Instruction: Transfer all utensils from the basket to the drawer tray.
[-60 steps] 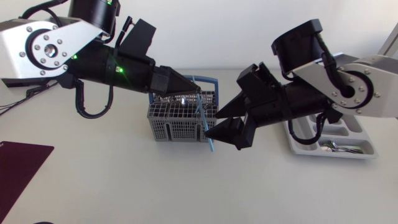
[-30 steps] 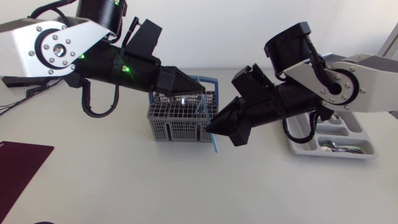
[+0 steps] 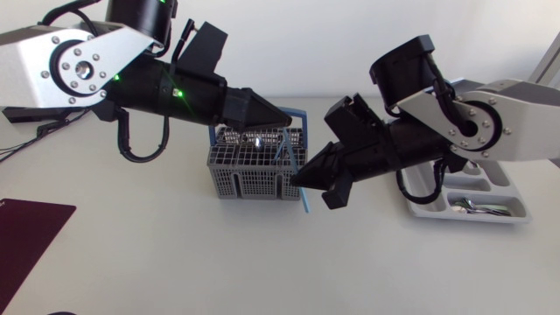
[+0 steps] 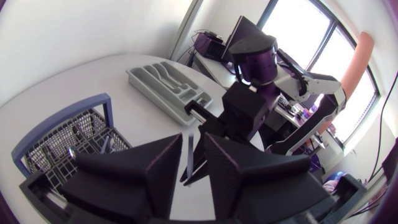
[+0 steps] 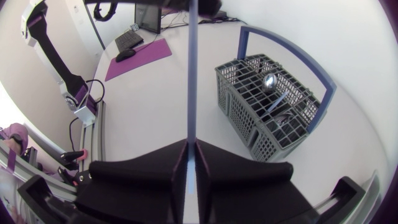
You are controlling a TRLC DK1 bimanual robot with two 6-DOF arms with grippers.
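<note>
From my station the table (image 3: 175, 262) reads as a plain white surface; a dark maroon mat (image 3: 26, 232) lies at its near left corner, well apart from the basket and the tray. Any print on the arms is too small for me to read; a green light (image 3: 182, 94) glows on my left arm.

The grey basket (image 3: 254, 171) with its blue hoop handle stands mid-table; a spoon (image 3: 260, 140) and other utensils stand in it. The grey drawer tray (image 3: 420, 210) lies at the right, under my right arm; a piece of metal cutlery (image 3: 472, 204) rests in its near compartment.

My right gripper (image 3: 311, 185) sits just beside the basket's right wall, its fingers pressed together on a thin blue utensil (image 3: 304, 199); in the right wrist view the shaft runs straight out from between the fingers. My left gripper (image 3: 284, 118) hangs over the basket's far rim; its fingers stand a narrow gap apart, gripping nothing, and the blue shaft shows through that gap.
</note>
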